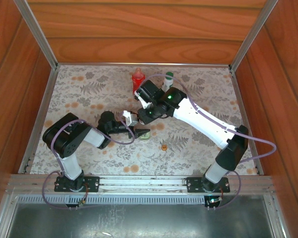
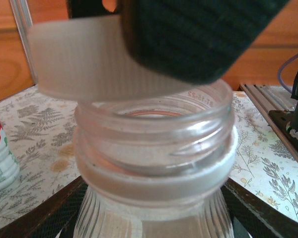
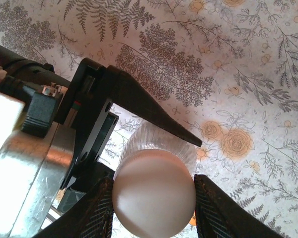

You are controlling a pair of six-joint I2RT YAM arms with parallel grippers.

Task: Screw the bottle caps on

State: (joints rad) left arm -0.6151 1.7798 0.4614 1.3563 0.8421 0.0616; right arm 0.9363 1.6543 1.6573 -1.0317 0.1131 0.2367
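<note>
Right pincer (image 3: 154, 208): clamped on white cap (image 2: 84, 59), held off-centre over the neck.
Left pincer (image 2: 156, 215): clamped round clear bottle (image 2: 154, 144).
Risk: threads may be crossed if the cap is turned misaligned.

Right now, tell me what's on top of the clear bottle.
A white cap is tilted over the clear bottle's open mouth, pinched by the right fingers; the threads are bare. The cap covers part of the rim, so contact cannot be told.

White cap (image 2: 79, 54) tilted atop open neck of clear bottle (image 2: 154, 148)
</note>
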